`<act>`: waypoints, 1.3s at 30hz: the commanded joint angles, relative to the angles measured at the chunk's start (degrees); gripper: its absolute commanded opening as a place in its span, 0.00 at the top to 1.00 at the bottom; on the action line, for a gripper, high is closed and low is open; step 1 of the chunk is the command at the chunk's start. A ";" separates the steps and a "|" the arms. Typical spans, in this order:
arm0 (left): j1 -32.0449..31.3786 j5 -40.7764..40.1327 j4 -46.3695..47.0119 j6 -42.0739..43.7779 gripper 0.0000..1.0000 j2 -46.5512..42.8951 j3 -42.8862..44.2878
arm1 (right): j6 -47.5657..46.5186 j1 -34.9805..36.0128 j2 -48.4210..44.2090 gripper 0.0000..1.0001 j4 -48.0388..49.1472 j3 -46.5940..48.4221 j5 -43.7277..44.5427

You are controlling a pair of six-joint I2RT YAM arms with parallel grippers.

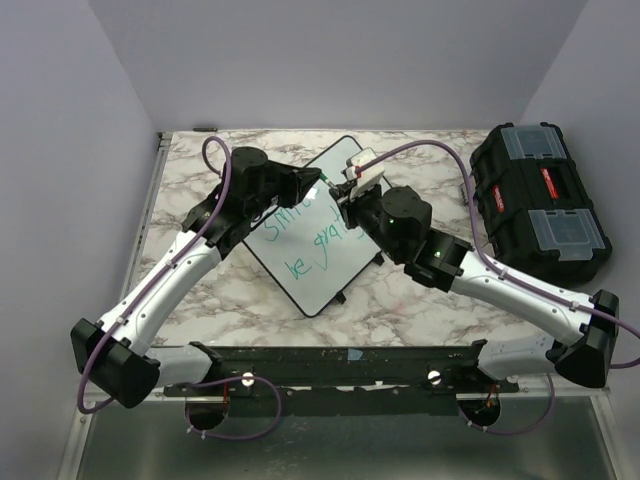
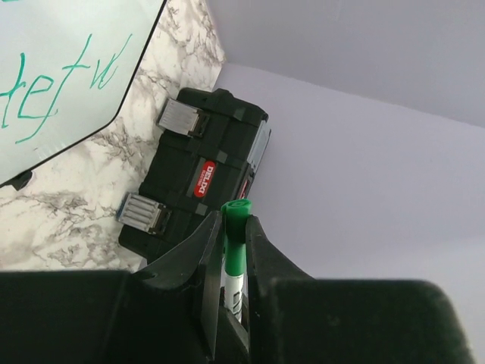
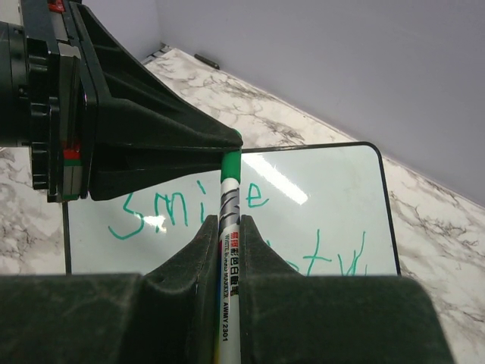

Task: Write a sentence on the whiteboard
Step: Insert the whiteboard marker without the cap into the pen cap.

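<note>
The whiteboard (image 1: 310,280) lies turned like a diamond in the middle of the marble table. The sentence (image 1: 300,225) is in green on it; "smile" (image 3: 189,208) reads clearly, with more letters (image 2: 61,91) on a second line. Both grippers meet over the board's far half. My right gripper (image 3: 229,224) is shut on the white barrel of a green marker (image 3: 229,197). My left gripper (image 2: 233,221) is shut on the marker's green cap end (image 2: 236,227). In the top view the left gripper (image 1: 322,184) and right gripper (image 1: 345,205) sit tip to tip.
A black toolbox (image 1: 540,200) with metal latches (image 2: 182,119) stands at the right back of the table. Grey walls close in the back and sides. A black rail (image 1: 330,362) runs along the near edge.
</note>
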 commanded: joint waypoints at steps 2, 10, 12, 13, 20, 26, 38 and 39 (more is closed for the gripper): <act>-2.63 -3.45 -0.04 2.01 1.00 -2.35 2.43 | -0.39 0.11 2.03 0.99 0.00 0.85 2.95; -5.68 -3.11 3.42 2.87 1.00 -3.45 2.27 | 2.32 0.17 2.66 0.99 9.74 -3.53 5.23; -6.29 -3.08 4.89 3.15 1.00 -4.00 1.76 | 3.58 0.18 2.69 0.99 11.34 -3.88 5.49; -6.64 -3.10 5.42 3.19 1.00 -4.26 1.58 | 4.35 0.10 2.69 0.99 12.20 -4.02 5.67; -8.94 -3.44 8.64 2.74 1.00 -5.68 0.26 | 12.41 -1.53 2.38 0.99 16.37 -4.70 4.35; -10.45 -3.69 10.58 2.74 1.00 -6.38 -0.15 | 22.02 -6.30 1.48 0.99 18.25 -4.37 -3.16; -12.13 -3.76 13.76 3.54 1.00 -6.37 -0.95 | 32.27 -13.54 0.28 0.99 27.20 -7.56 -23.90; -12.30 -3.64 14.00 3.46 1.00 -6.44 -0.99 | 33.45 -14.40 0.26 0.99 28.64 -8.11 -27.05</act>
